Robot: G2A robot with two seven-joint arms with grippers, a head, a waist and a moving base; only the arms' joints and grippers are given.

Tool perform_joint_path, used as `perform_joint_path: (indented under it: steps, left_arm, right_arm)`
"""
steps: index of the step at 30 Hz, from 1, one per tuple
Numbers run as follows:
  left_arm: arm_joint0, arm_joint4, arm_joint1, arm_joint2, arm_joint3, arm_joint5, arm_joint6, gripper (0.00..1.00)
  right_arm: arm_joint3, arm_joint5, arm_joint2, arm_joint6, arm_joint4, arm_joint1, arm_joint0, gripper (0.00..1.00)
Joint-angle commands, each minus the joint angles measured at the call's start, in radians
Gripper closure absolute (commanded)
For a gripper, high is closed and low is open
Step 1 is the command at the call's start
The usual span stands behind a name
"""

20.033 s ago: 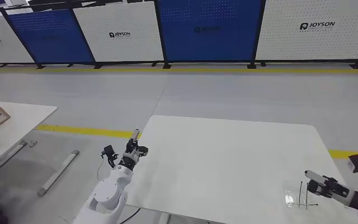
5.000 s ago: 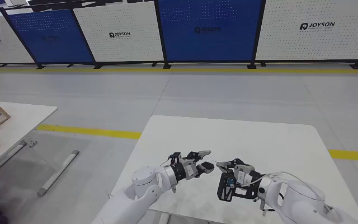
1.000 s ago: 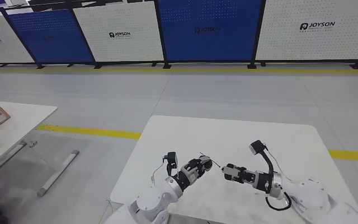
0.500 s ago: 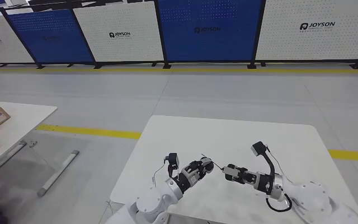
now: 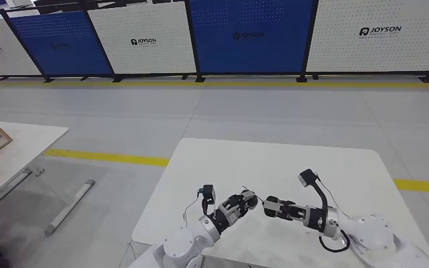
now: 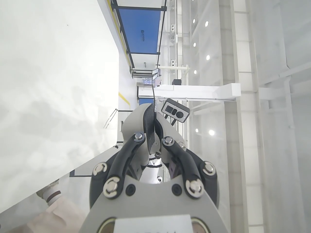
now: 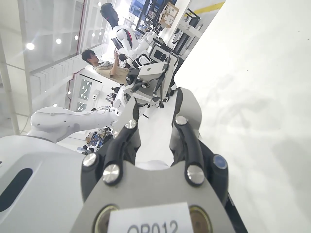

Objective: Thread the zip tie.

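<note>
Top and wrist views of the two grippers meeting over the near half of the flat white rectangular table [image 5: 281, 161]. The thin black plastic zip tie [image 6: 153, 94] projects as a short straight strand from the tips of the left gripper [image 6: 152, 109], pointing away from the wrist and above the table surface rather than lying on it. The left gripper's jaws are pressed together, their ribbed black pads [image 6: 150, 132] meeting along their length and pinching the zip tie between them partway along the strand. In the top view the left gripper [image 5: 247, 197] and the right gripper [image 5: 268, 203] face each other tip to tip, close but apart, near the table's front edge. In its own wrist view the right gripper [image 7: 158, 103] has its jaws spread wide, with a clear gap between the two grey fingers [image 7: 188, 109]; nothing is seen gripped between them. Whether the free end of the zip tie reaches into that gap cannot be told.
</note>
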Motion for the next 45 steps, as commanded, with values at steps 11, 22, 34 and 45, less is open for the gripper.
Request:
perform_joint_path:
  steps: [11, 22, 34, 45]
  left_arm:
    - [-0.003, 0.008, -0.007, -0.002, 0.006, 0.001, 0.008, 1.00]
    - [-0.005, 0.013, -0.008, 0.001, 0.009, 0.010, -0.004, 0.00]
    - [0.008, 0.121, -0.002, -0.016, 0.047, -0.106, -0.083, 0.00]
    - [0.007, 0.145, -0.003, -0.006, 0.055, -0.111, -0.105, 0.00]
  right_arm:
    - [0.006, 0.001, 0.031, 0.022, -0.006, -0.014, -0.017, 1.00]
    - [-0.007, -0.002, 0.064, 0.106, -0.004, -0.013, -0.026, 1.00]
    - [0.021, 0.024, 0.081, 0.217, 0.044, -0.019, -0.013, 1.00]
    - [0.025, 0.058, 0.083, 0.212, 0.028, -0.020, -0.007, 1.00]
